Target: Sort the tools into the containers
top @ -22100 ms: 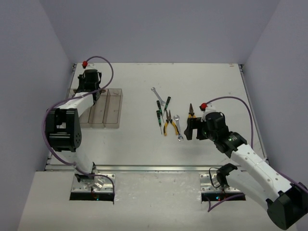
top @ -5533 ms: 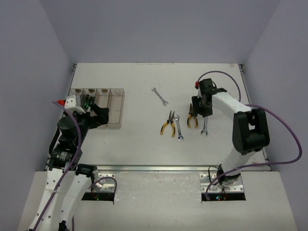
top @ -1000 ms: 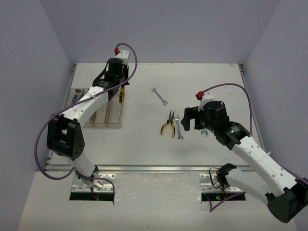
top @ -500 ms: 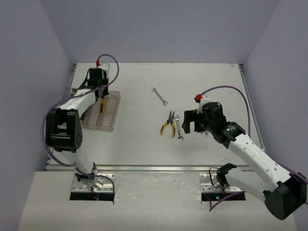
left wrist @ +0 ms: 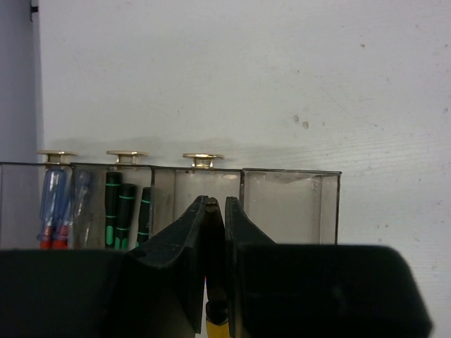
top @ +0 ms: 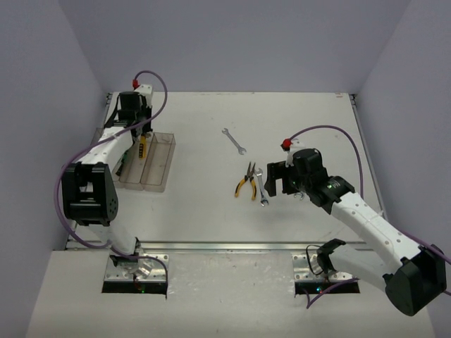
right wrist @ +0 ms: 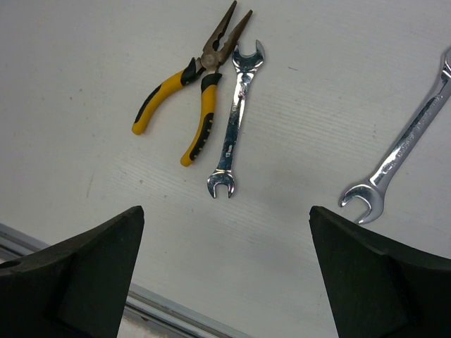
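Observation:
My left gripper [top: 140, 138] is shut on yellow-handled pliers [top: 141, 150], held nose-up over the row of clear bins [top: 161, 166]. In the left wrist view the jaws [left wrist: 215, 202] pinch the pliers' nose, with a yellow handle [left wrist: 215, 328] below, in front of the third bin [left wrist: 199, 184]. Blue-and-red screwdrivers [left wrist: 53, 205] fill the first bin and green-and-black ones [left wrist: 121, 208] the second. My right gripper [top: 275, 180] is open and empty above the table. Another pair of yellow pliers [right wrist: 194, 97] and a silver wrench [right wrist: 235, 118] lie ahead of it, and a second wrench [right wrist: 405, 144] to its right.
A third silver wrench [top: 234, 140] lies alone toward the back middle of the table. The fourth bin [left wrist: 290, 204] looks empty. The bin row sits near the table's left edge, slightly skewed. Purple cables loop above both arms.
My left gripper has swung left with the pliers, from the bins' right end to over the middle bins. My right gripper has drifted slightly left.

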Robot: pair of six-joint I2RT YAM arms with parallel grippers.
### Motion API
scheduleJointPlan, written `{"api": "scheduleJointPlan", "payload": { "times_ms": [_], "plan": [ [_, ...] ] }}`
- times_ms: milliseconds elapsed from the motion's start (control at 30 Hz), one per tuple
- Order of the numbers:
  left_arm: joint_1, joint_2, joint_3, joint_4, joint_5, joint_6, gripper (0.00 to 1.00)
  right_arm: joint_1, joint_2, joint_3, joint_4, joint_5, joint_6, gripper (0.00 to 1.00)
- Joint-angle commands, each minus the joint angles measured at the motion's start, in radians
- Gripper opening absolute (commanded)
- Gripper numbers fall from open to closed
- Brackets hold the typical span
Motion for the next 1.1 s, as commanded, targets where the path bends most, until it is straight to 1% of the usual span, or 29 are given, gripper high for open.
{"api": "scheduleJointPlan", "payload": {
  "times_ms": [0,167,267,333,533,600,767,967,1067],
  "plan": [
    [0.039,-0.063,0.023,0.038,-0.029,0.075,0.00,-0.003,0.005,-0.002,0.040,-0.009,-0.004,0.99],
    [0.057,-0.044,-0.084,0.091,-0.009,0.093,0.00,-0.005,-0.008,-0.005,0.041,-0.009,-0.006,0.99],
    [0.057,-0.023,-0.100,0.090,0.031,0.066,0.00,-0.002,-0.009,-0.006,0.043,-0.021,-0.006,0.99],
    [0.057,-0.010,-0.087,0.067,0.066,0.056,0.00,-0.003,-0.011,-0.007,0.046,-0.025,-0.007,0.99],
    [0.056,0.032,0.015,-0.041,0.214,0.000,0.00,-0.002,-0.011,-0.010,0.046,-0.038,-0.005,0.99],
    [0.056,0.064,0.040,-0.068,0.226,-0.024,0.00,-0.002,-0.011,-0.010,0.046,-0.038,-0.007,0.99],
    [0.055,0.179,0.153,-0.164,0.317,-0.095,0.00,-0.003,-0.011,-0.013,0.046,-0.038,-0.008,0.99],
    [0.054,0.205,0.225,-0.166,0.285,-0.164,0.00,-0.002,0.003,-0.013,0.044,-0.040,-0.010,0.99],
    [0.049,0.219,0.252,-0.171,0.161,-0.178,0.00,-0.002,0.008,-0.010,0.043,-0.040,-0.011,0.99]
  ]
}}
